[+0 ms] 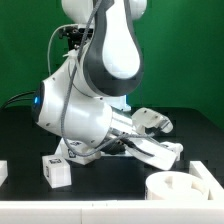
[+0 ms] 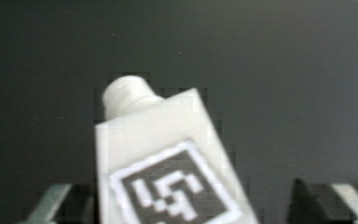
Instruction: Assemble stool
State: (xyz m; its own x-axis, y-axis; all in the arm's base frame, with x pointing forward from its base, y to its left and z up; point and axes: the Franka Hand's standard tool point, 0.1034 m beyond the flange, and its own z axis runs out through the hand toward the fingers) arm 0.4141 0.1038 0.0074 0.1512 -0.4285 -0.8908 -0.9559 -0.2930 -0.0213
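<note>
Progress: no leg is seen fitted into the seat disc [image 1: 186,188]. The assembly is judged to be at an early stage, with one leg lined up for a pick.
Done so far: nothing joined is shown. The seat disc is laid flat on the black table [image 1: 20,140].
Left to do: the leg is to be grasped, carried to the seat disc and set into a socket. The same is judged to be needed for each further leg.
Jaws: the gripper [image 2: 197,203] is held with its fingers [image 2: 51,205] spread to either side of a stool leg [image 2: 158,140]. A dark gap is seen on both sides, so nothing is pinched yet.
Leg between the jaws: white and chunky, with a rounded end pointed away from the gripper and a black-and-white square tag on its upper face. It appears to be laid on the table.
Place of that leg: it is partly seen just past the gripper in the exterior view, behind the seat disc.
Second leg [image 1: 55,170]: it is left loose on the table, well apart from the seat disc, toward the exterior view's left of it, with its tag shown.
Seat disc: it is round and white, and a raised rim is seen. Its sockets cannot be made out.
</note>
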